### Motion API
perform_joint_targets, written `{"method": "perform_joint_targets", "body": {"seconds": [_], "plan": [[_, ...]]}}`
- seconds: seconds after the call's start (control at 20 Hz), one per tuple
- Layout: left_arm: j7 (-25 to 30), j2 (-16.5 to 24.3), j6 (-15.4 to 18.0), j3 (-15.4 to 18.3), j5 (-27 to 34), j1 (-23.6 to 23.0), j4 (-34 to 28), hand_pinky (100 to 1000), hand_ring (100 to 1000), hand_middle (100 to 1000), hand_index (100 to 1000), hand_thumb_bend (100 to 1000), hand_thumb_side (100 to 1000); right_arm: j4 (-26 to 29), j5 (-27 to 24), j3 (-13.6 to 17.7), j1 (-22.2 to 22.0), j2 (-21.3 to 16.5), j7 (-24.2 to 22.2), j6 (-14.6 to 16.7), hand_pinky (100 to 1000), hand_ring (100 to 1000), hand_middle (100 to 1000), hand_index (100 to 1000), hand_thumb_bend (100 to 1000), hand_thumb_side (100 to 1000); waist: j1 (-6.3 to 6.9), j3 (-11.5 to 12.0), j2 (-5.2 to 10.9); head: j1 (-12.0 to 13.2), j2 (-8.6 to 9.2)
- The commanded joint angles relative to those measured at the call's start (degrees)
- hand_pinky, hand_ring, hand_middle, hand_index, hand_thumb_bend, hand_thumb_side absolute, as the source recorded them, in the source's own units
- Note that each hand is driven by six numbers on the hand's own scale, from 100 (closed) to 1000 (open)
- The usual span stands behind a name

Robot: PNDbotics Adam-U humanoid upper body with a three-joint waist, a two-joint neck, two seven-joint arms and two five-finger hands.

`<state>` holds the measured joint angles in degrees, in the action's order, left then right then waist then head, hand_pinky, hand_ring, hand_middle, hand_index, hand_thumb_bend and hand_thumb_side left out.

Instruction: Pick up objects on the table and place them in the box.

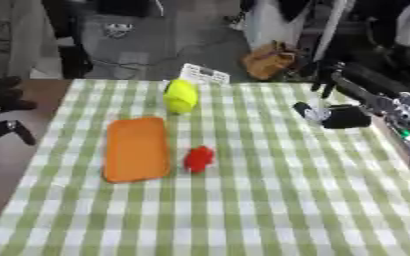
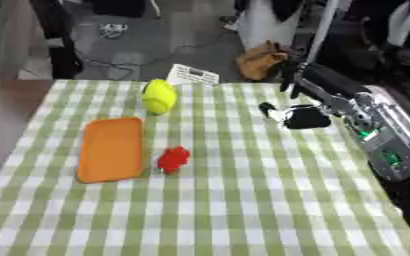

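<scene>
- Fingers of the right hand [image 2: 298, 116] are spread open: it hangs over the far right part of the table, and it holds nothing.
- Left hand [image 1: 0, 102] is off the left edge with curled fingers, holding nothing.
- Orange tray [image 1: 137, 148] lies flat left of centre, a red object [image 1: 198, 159] just beside it.
- Yellow-green object [image 1: 180, 96] stands near the far edge.
</scene>
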<state>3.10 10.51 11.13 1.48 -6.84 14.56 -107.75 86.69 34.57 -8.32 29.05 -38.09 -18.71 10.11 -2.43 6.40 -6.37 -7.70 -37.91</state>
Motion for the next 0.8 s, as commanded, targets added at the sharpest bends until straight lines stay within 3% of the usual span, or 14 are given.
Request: {"method": "perform_joint_targets", "body": {"seconds": [0.05, 0.15, 0.4, 0.8], "plan": [[0.37, 0.35, 0.11, -0.39, 0.34, 0.67, -0.67, 354, 688, 820, 774, 100, 946, -2.3, 2.03, -1.76, 2.3, -1.69, -1.6, 1.43, 633, 685, 896, 905, 454, 352, 0.49, 0.33, 1.43, -0.57, 0.55], [0.39, 0.3, 0.12, -0.38, 0.42, 0.64, -0.65, 354, 688, 820, 774, 100, 946, -5.21, 3.82, -3.67, 4.09, -0.79, -3.38, 1.98, 633, 680, 896, 904, 451, 354, 0.6, 0.27, 1.5, -0.59, 0.49], [0.4, 0.09, 0.14, -0.42, 0.55, 0.58, -0.57, 354, 688, 820, 774, 100, 946, -9.62, 8.37, -3.48, 7.81, 2.25, -7.74, 4.16, 626, 660, 892, 903, 444, 364, 1.06, 0.39, 1.65, -0.72, 0.37], [0.62, -0.16, 0.23, -0.7, 0.74, 0.72, -0.46, 353, 688, 820, 774, 100, 945, -13.73, 12.81, -4.48, 11.54, 5.61, -7.16, 6.2, 628, 650, 890, 904, 433, 361, 1.58, 0.87, 1.7, -1.41, 0.33]]}}
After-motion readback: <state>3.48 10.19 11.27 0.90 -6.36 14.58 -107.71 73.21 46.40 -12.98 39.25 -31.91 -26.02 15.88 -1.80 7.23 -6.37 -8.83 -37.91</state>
